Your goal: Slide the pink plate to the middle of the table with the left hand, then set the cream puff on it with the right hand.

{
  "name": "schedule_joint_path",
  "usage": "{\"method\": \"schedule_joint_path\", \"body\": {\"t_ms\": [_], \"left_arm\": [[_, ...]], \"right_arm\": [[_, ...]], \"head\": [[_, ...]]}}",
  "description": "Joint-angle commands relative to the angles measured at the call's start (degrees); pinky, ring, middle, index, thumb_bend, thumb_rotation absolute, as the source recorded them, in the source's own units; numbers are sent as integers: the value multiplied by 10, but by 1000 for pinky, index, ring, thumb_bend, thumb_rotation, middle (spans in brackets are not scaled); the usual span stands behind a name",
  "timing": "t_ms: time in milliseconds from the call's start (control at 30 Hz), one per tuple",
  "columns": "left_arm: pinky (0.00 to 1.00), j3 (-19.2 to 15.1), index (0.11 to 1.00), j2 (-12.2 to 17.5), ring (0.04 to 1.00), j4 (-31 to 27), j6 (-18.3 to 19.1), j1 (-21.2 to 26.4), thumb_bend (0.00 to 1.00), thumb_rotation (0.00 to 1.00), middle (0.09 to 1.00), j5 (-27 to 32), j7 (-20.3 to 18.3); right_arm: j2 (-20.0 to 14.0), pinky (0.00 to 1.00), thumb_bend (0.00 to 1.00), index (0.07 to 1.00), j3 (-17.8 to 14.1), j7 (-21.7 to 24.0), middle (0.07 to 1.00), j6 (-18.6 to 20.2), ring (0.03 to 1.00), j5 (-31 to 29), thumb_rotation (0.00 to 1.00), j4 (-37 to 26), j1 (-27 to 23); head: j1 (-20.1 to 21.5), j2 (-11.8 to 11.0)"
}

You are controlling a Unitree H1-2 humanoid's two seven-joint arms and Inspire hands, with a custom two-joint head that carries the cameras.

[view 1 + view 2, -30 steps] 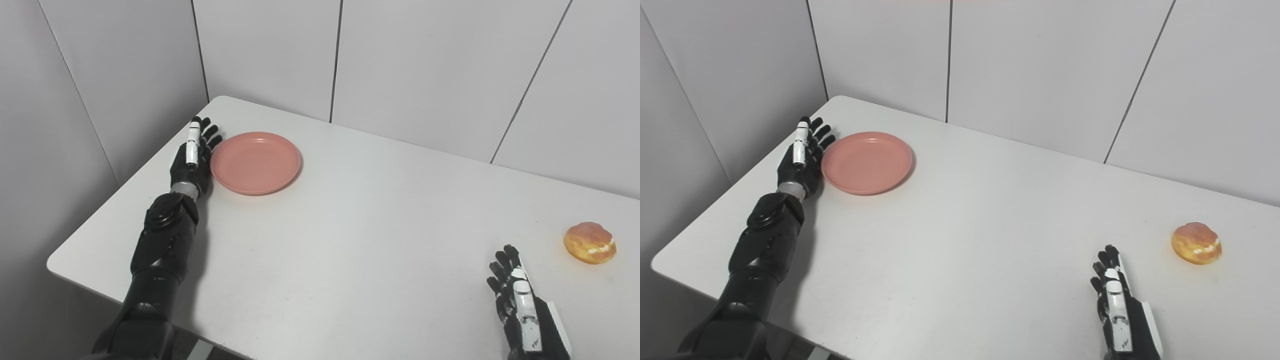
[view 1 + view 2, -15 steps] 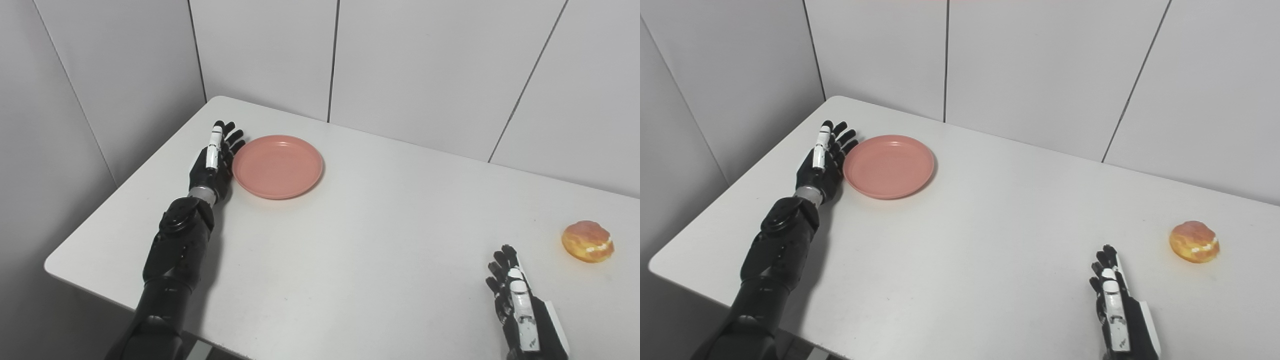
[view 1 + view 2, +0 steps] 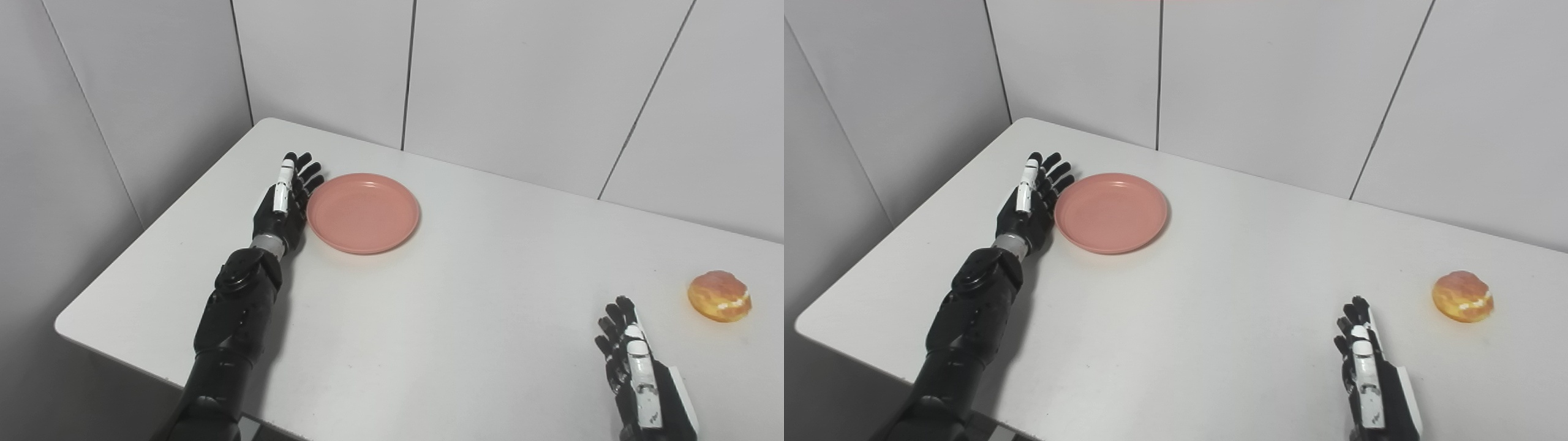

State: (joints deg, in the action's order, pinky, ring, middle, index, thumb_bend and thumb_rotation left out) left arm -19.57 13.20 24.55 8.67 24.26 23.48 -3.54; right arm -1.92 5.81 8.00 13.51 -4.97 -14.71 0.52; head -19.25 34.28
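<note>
The plate (image 3: pixel 363 212) is located on the table (image 3: pixel 429 294), left of centre and toward the far edge. It is pink, round and shallow, and it lies flat and empty. The left hand (image 3: pixel 284 202) is set on edge against the plate's left rim, fingers extended and slightly spread, pointing away from the robot. Nothing is grasped; the hand is flat and released. Whether the fingers (image 3: pixel 1058 176) actually touch the rim or only stand just beside it cannot be told from either view.

The puff (image 3: pixel 719 296) is found near the right end of the table, well apart from the plate. It is golden brown, with a pale cream seam visible on its right side. It rests on the tabletop and is touched by nothing.

The right hand (image 3: pixel 637 361) is held low at the near right, near the puff but clearly apart from it. Its fingers are extended and parted, and nothing is held. The white thumb side of the hand is turned upward.

Differences between the views are small. In the left eye view, the left forearm is seen reaching the bottom edge further to the right, and a larger area of wall is shown to the left of the table. In the right eye view, more bare tabletop is shown to the right of the puff (image 3: pixel 1463 296), and the near left corner of the table is shown closer to the picture's left edge. Grey wall panels with vertical seams are shown behind the table in both.
</note>
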Motion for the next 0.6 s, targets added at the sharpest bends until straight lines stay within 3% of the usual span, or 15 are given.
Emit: {"method": "schedule_joint_path", "body": {"t_ms": [0, 100, 567], "left_arm": [[935, 8, 899, -10, 926, -3, 11, 7, 395, 1000, 922, 0, -1], [934, 11, 893, -18, 923, -8, 18, 8, 396, 1000, 917, 1, 2], [926, 41, 901, -43, 922, -19, 27, 7, 409, 1000, 923, -3, -8]], "right_arm": [[4, 1000, 173, 1000, 2, -3, 1000, -5, 1000, 4, 1000, -21, -9], [4, 1000, 170, 1000, 3, -3, 1000, -18, 1000, 8, 1000, -16, -10], [13, 1000, 176, 1000, -1, -4, 1000, -7, 1000, 3, 1000, -21, -11]], "head": [[1, 0], [2, 1], [18, 11]]}}
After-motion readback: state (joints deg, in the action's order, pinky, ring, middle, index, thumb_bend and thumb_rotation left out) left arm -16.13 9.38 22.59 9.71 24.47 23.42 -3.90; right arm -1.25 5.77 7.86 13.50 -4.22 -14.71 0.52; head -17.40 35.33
